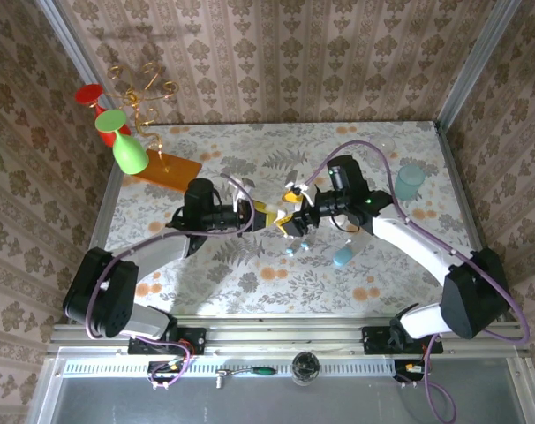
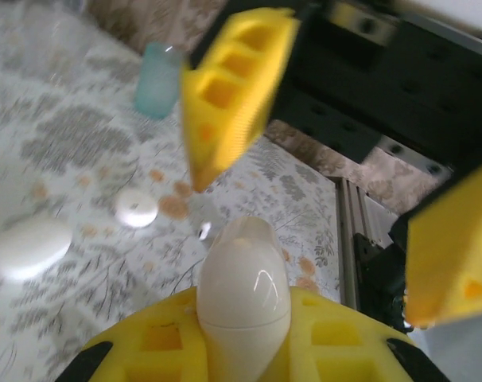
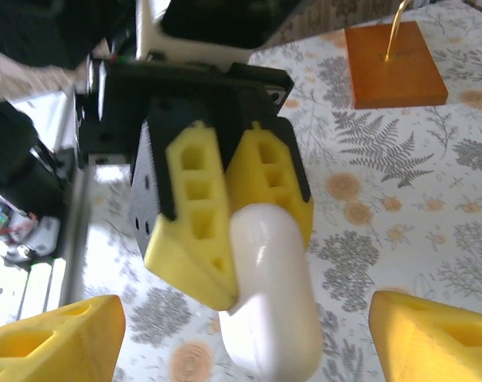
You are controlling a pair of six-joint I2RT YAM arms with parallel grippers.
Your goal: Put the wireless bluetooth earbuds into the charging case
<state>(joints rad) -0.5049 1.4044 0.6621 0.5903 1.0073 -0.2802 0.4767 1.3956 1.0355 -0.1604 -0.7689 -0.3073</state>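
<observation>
The charging case, white and glossy with a seam across it, is held off the table between the yellow pads of my left gripper, which is shut on it. It also fills the bottom of the left wrist view as a rounded white body. My right gripper faces it, open, with one yellow finger on each side of the case and not touching it. Two tiny earbuds with cyan tips lie on the table just below both grippers.
A light-blue capsule lies to the right of the earbuds. A teal cup stands at the back right. An orange base with a wire stand and green and red glasses is at the back left. A whitish oval item and a round disc lie on the cloth.
</observation>
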